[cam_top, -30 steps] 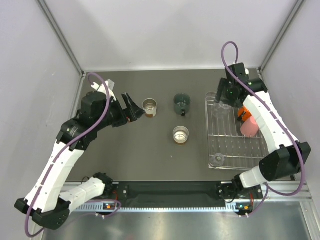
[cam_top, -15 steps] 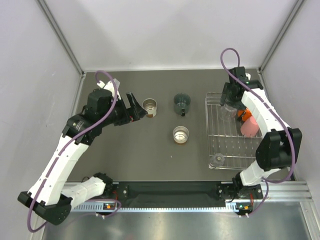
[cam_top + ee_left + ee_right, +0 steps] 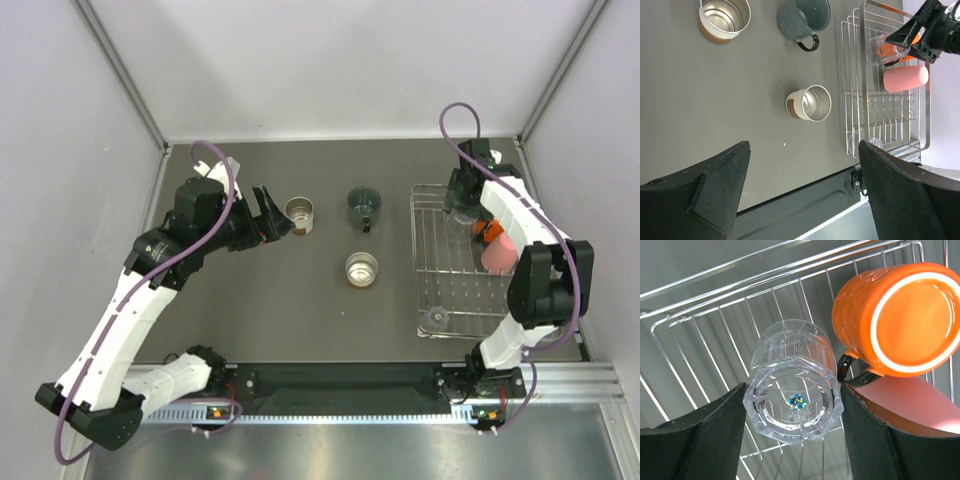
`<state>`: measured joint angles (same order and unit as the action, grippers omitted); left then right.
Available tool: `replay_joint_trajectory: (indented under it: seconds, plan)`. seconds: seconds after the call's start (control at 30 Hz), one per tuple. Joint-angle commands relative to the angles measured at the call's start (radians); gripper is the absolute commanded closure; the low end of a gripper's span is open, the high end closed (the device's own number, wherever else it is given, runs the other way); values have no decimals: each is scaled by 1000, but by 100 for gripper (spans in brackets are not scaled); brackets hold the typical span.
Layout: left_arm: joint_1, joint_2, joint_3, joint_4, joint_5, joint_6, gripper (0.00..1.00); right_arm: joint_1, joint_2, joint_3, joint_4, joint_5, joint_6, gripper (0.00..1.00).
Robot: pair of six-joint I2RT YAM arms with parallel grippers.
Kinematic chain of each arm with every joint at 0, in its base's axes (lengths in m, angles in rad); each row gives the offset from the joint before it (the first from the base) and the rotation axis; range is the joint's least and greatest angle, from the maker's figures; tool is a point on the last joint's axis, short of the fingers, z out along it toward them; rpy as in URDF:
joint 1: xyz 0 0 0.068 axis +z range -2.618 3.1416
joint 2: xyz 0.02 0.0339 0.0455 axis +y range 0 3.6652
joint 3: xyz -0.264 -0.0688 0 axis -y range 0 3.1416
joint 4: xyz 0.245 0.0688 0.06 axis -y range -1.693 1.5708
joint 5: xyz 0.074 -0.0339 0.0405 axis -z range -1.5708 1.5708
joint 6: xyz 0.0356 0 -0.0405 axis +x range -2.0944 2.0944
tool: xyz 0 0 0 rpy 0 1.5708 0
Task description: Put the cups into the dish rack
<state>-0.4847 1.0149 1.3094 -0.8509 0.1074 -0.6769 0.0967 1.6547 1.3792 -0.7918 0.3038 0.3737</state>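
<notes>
Clear tumbler (image 3: 790, 360) being gripped at the dish rack (image 3: 450, 290)

Nearest, the left gripper is being held wide open, empty; beyond it, a steel cup (image 3: 362, 268) is being shown upright on the table (image 3: 250, 310). At the rack's far end, the tumbler is being pinched between the right gripper's (image 3: 792, 395) fingers, beside an orange cup (image 3: 895, 320).

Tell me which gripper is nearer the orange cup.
Right. The right gripper, holding a clear cup, is beside the orange cup; the left gripper is far off, by a steel cup.
</notes>
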Motion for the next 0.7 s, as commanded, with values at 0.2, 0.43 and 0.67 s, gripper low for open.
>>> replay_joint_trajectory:
  seconds: [0.2, 0.43, 0.67]
  plan:
    - [5, -1, 39, -8, 17, 20, 6, -34, 28, 27, 69, 28, -21, 92]
    - [3, 11, 34, -7, 38, 22, 6, -34, 16, 20, 63, 11, -27, 38]
    - [5, 21, 27, 3, 66, 16, 6, -34, -35, 26, 26, -25, -27, 12]
